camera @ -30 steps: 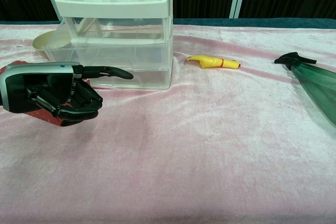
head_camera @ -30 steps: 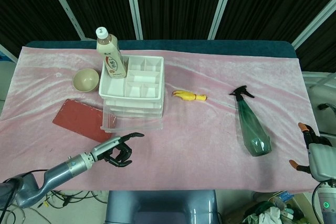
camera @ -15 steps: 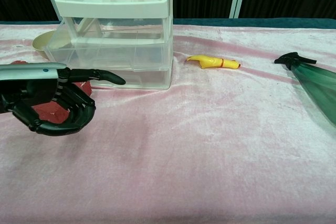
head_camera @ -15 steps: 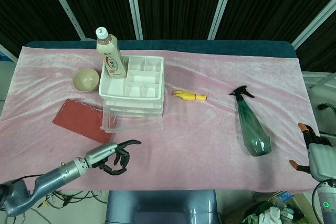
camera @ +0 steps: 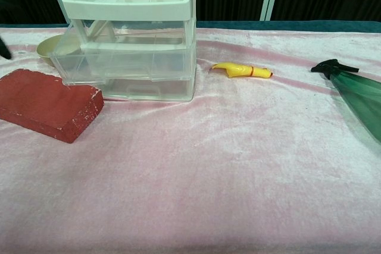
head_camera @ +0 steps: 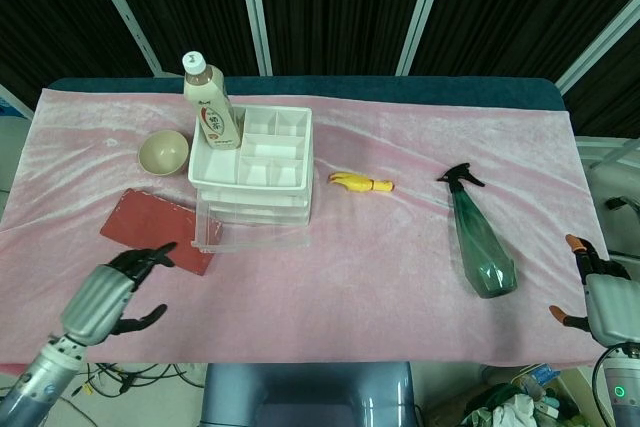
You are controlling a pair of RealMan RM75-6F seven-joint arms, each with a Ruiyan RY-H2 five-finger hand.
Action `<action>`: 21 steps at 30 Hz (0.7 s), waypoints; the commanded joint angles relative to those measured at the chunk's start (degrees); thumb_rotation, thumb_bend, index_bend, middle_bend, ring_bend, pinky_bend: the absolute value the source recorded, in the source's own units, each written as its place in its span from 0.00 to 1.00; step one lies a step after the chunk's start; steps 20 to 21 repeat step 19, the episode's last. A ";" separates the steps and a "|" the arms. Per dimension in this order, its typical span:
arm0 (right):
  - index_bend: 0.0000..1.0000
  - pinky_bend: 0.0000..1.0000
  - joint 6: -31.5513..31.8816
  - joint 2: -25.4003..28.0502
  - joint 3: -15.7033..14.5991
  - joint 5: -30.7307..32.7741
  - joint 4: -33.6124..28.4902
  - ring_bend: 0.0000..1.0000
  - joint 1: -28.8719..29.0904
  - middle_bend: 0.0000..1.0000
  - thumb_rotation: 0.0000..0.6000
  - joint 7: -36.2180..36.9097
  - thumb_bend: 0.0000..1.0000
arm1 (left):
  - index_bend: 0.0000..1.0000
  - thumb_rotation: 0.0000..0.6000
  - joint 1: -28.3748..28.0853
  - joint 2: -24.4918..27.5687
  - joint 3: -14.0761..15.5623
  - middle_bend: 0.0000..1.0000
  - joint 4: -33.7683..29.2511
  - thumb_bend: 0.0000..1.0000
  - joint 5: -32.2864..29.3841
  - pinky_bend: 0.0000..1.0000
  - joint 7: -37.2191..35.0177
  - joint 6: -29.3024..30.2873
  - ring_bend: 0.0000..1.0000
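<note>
Since a second ago we have drawn our left hand (head_camera: pixel 118 282) back from the front of the drawer unit (head_camera: pixel 255 172) toward the near left table edge; it now hangs over the near end of the red brick (head_camera: pixel 158 227), fingers spread, holding nothing, not touching the brick. In the chest view only a dark fingertip shows at the left border. Our right hand (head_camera: pixel 597 292) waits off the right edge, fingers apart, empty. Open pink cloth (camera: pixel 226 165) lies between the brick and the spray bottle (head_camera: pixel 478 242)
</note>
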 commanded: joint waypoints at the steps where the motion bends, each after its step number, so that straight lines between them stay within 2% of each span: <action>1: 0.08 0.23 0.14 -0.01 -0.02 -0.15 -0.05 0.28 -0.02 0.11 1.00 -0.08 0.00 | 0.07 1.00 5.72 2.27 -0.21 0.29 -1.78 0.27 -3.26 0.22 2.13 5.42 0.15; 6: 0.08 0.23 0.38 -0.10 -0.15 -0.74 -0.10 0.28 -0.03 0.11 1.00 0.05 0.00 | 0.06 1.00 9.38 1.94 -0.78 0.24 1.13 0.26 -6.04 0.17 -0.20 8.15 0.11; 11: 0.08 0.23 0.01 0.26 -0.70 -2.27 -0.49 0.28 0.15 0.10 1.00 1.49 0.00 | 0.04 1.00 10.30 1.32 -1.39 0.17 2.72 0.21 -11.02 0.12 -1.55 4.53 0.05; 15: 0.08 0.23 0.71 0.53 -0.87 -3.78 -0.59 0.28 0.06 0.10 1.00 2.81 0.00 | 0.04 1.00 10.67 1.18 -3.17 0.15 3.21 0.21 -11.45 0.12 -2.12 4.81 0.05; 21: 0.08 0.23 1.10 0.58 -0.89 -4.35 -0.66 0.28 0.01 0.10 1.00 3.45 0.00 | 0.04 1.00 11.41 1.45 -3.65 0.15 3.22 0.21 -12.08 0.12 -2.64 4.41 0.05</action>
